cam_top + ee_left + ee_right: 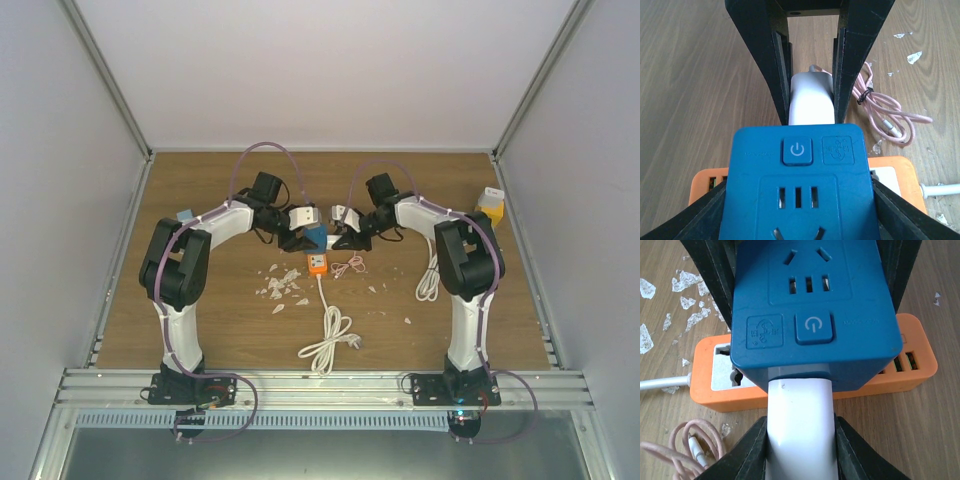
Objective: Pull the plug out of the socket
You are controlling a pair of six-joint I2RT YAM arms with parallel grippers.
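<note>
A blue socket cube (316,238) (797,190) (810,305) is held just above an orange power strip (317,265) (895,172) (912,372). My left gripper (303,238) (800,212) is shut on the cube's sides. A white plug (811,97) (800,430) sits in the cube's side face, with a thin grey band showing at the joint. My right gripper (342,240) (800,455) is shut on the plug, facing the left gripper. Its fingers (780,75) show in the left wrist view either side of the plug.
A coiled pink cable (348,266) (890,110) (670,445) lies right of the strip. The strip's white cord (328,340) coils toward the near edge. Another white cable (428,280) lies by the right arm. White scraps (280,285) litter the wood. A yellow object (490,205) is far right.
</note>
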